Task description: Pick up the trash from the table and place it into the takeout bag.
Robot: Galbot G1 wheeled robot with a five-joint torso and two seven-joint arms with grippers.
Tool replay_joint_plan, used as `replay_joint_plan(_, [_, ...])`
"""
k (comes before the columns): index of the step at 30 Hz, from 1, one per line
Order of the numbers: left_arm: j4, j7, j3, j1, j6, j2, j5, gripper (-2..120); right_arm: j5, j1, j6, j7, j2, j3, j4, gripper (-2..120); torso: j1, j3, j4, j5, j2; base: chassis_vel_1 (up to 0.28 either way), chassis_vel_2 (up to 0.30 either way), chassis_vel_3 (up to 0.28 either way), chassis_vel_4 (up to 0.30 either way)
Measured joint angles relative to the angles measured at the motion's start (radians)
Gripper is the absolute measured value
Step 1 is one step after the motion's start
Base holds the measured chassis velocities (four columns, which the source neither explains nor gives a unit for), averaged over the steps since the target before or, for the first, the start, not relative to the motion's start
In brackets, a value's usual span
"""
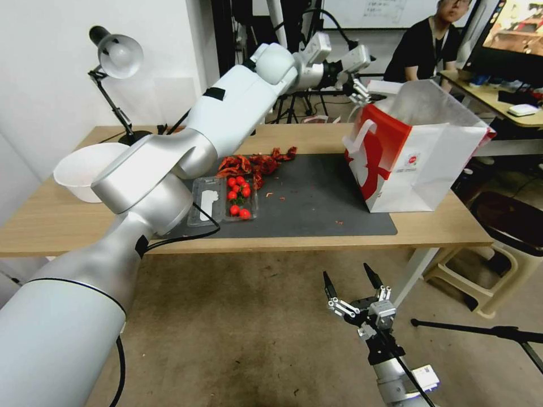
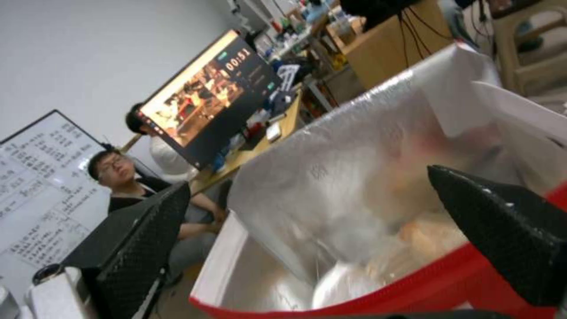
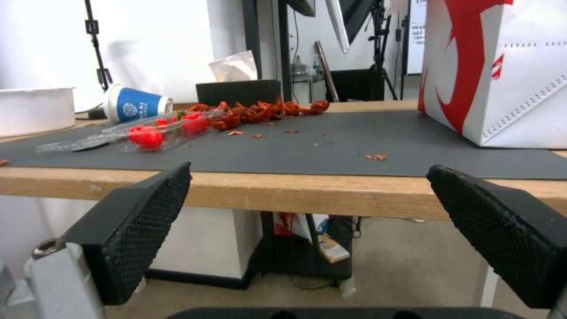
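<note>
Jaws wide apart and empty on the left gripper (image 1: 357,89), poised over the open mouth of the large white paper takeout bag with red side panel (image 1: 421,152) near the right end of the long light-wood table (image 1: 51,223). Best to lift straight up, clear of the bag's rim and handles. Blue-white paper cup (image 3: 134,105) lying toward the far left edge. Right gripper (image 1: 353,294) parked below the front edge, fingers spread, holding nothing.
</note>
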Motion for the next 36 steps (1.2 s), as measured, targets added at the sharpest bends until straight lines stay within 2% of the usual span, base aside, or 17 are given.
replay_joint_plan(5, [-0.055,-0.064,0.008,0.023,0.015,0.001,-0.026,100,0.001,0.003,-0.003,0.0,-0.003,-0.001,0.0,100,0.0,0.0,0.0005,0.0,0.0,0.0,0.0,0.0,0.0])
replay_joint_plan(8, [-0.224,-0.273,0.04,0.11,0.089,0.041,-0.092,100,0.002,-0.001,-0.003,0.0,-0.002,-0.001,-0.003,100,0.0,0.0,-0.0015,0.0004,0.0,0.0,0.0,0.0,0.0])
replay_joint_plan(9, [-0.261,-0.339,0.051,0.139,0.101,0.075,-0.095,100,0.002,-0.004,-0.003,0.0,-0.001,0.003,-0.005,100,0.0,0.0,-0.0003,0.0003,0.0,0.0,0.0,0.0,0.0])
replay_joint_plan(10, [-0.261,-0.339,0.051,0.139,0.101,0.075,-0.095,100,0.002,-0.004,-0.003,0.0,-0.001,0.003,-0.005,100,0.0,0.0,-0.0003,0.0003,0.0,0.0,0.0,0.0,0.0])
replay_joint_plan(11, [-0.29,-0.397,0.06,0.165,0.113,0.101,-0.102,100,0.002,-0.007,-0.003,0.0,-0.001,0.004,-0.007,100,0.0,0.0,0.0002,-0.0002,0.0,0.0,0.0,0.0,0.0])
replay_joint_plan(13, [-0.366,-0.616,0.059,0.232,0.132,0.153,-0.109,100,0.001,-0.005,-0.003,0.001,0.0,0.002,-0.013,100,0.0,0.0,0.0014,-0.0006,0.0,0.0,0.0,0.0,0.0])
replay_joint_plan(14, [-0.366,-0.616,0.059,0.232,0.132,0.153,-0.109,100,0.001,-0.005,-0.003,0.001,0.0,0.002,-0.013,100,0.0,0.0,0.0014,-0.0006,0.0,0.0,0.0,0.0,0.0])
replay_joint_plan(16, [-0.404,-0.701,0.044,0.266,0.144,0.166,-0.103,100,0.0,-0.005,-0.003,0.001,0.001,0.0,-0.014,100,0.0,0.0,0.0011,-0.0004,0.0,0.0,0.0,0.0,0.0])
replay_joint_plan(17, [-0.451,-0.791,0.032,0.299,0.162,0.177,-0.097,100,-0.002,-0.004,-0.004,0.001,0.002,-0.001,-0.015,100,0.0,0.0,0.0001,-0.0001,0.0,0.0,0.0,0.0,0.0])
replay_joint_plan(19, [-0.47,-0.83,0.03,0.311,0.174,0.179,-0.096,100,-0.002,-0.004,-0.004,0.001,0.002,-0.001,-0.015,100,0.0,0.0,0.0,-0.0002,0.0,0.0,0.0,0.0,0.0])
replay_joint_plan(21, [-0.538,-1.044,0.026,0.354,0.234,0.186,-0.064,100,-0.003,-0.004,-0.006,0.002,0.001,-0.001,-0.015,100,0.0,0.0,0.0,-0.0002,0.0,0.0,0.0,0.0,0.0])
replay_joint_plan(22, [-0.551,-1.107,0.025,0.366,0.249,0.187,-0.044,100,-0.003,-0.004,-0.006,0.003,0.001,-0.001,-0.015,100,0.0,0.0,0.0002,-0.0001,0.0,0.0,0.0,0.0,0.0])
replay_joint_plan(23, [-0.551,-1.107,0.025,0.366,0.249,0.187,-0.044,100,-0.003,-0.004,-0.006,0.003,0.001,-0.001,-0.015,100,0.0,0.0,0.0002,-0.0001,0.0,0.0,0.0,0.0,0.0])
replay_joint_plan(24, [-0.567,-1.214,0.023,0.386,0.27,0.186,0.003,100,-0.004,-0.005,-0.007,0.003,0.0,-0.001,-0.014,100,0.0,0.0,0.0004,-0.0001,0.0,0.0,0.0,0.0,0.0])
replay_joint_plan(26, [-0.594,-1.304,0.014,0.414,0.293,0.19,0.05,100,-0.004,-0.007,-0.007,0.003,-0.001,-0.001,-0.013,100,0.0,0.0,0.0002,-0.0001,0.0,0.0,0.0,0.0,0.0])
replay_joint_plan(30, [-0.652,-1.411,-0.012,0.466,0.335,0.213,0.091,100,-0.006,-0.015,-0.004,0.003,0.0,0.001,-0.012,100,0.0,0.0,-0.0001,-0.0001,0.0,0.0,0.0,0.0,0.0])
replay_joint_plan(36, [-0.751,-1.448,-0.051,0.553,0.349,0.289,0.095,100,-0.008,-0.024,0.001,0.003,0.0,0.001,-0.012,100,0.0,0.0,0.0003,-0.0002,0.0,0.0,0.0,0.0,0.0])
